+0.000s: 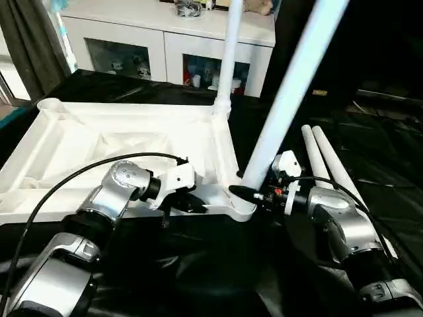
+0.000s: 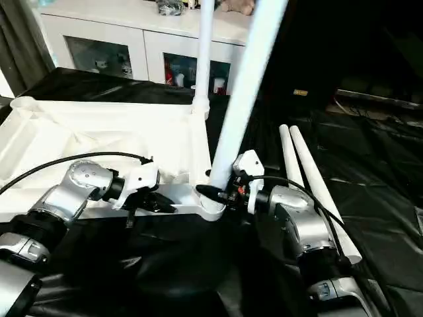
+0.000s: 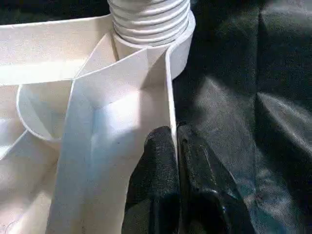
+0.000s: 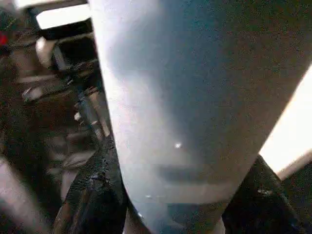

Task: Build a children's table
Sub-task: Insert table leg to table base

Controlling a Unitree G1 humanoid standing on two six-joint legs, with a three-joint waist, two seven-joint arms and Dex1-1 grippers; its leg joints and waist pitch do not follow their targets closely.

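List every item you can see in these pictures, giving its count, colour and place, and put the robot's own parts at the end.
Table top: one, white, upside down on the black cloth.
Fitted legs: two, white; one in the far corner socket, one tilted in the near corner socket.
Loose legs: two, white, lying side by side right of the top.
Cloth: one, black, under everything.
Cabinet: one, white, glass doors, behind.
Left gripper: black, pinching the top's near rim.
Right gripper: black, around the tilted leg's base.

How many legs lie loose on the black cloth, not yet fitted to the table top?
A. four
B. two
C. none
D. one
B: two loose legs lie side by side on the black cloth, right of the table top.
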